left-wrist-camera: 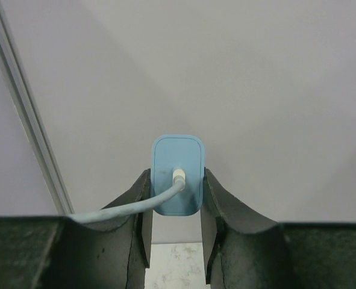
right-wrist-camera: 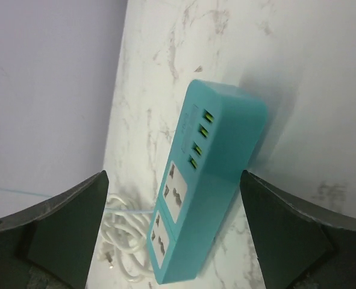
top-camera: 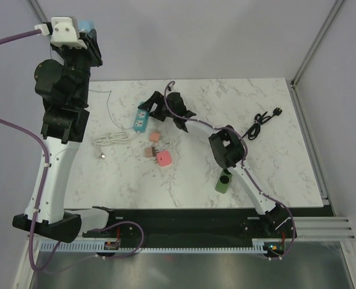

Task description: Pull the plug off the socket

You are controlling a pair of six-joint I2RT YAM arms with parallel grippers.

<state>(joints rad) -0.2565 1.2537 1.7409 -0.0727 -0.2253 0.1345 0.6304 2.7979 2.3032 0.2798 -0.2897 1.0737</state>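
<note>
One marble table (top-camera: 184,180) carries the teal socket (top-camera: 141,117); grey walls (top-camera: 196,36) surround.

A robot lab cell, this one. Two arms, left (top-camera: 54,168) and right (top-camera: 253,183), sit bolted to a black base plate (top-camera: 184,223) at the near edge of a marble-look bench (top-camera: 274,120). Plain grey screens (top-camera: 214,36) close it in, framed by aluminium posts (top-camera: 314,42). A slotted cable duct (top-camera: 190,247) runs along the front, and purple cables (top-camera: 12,41) loop off the arms.
</note>
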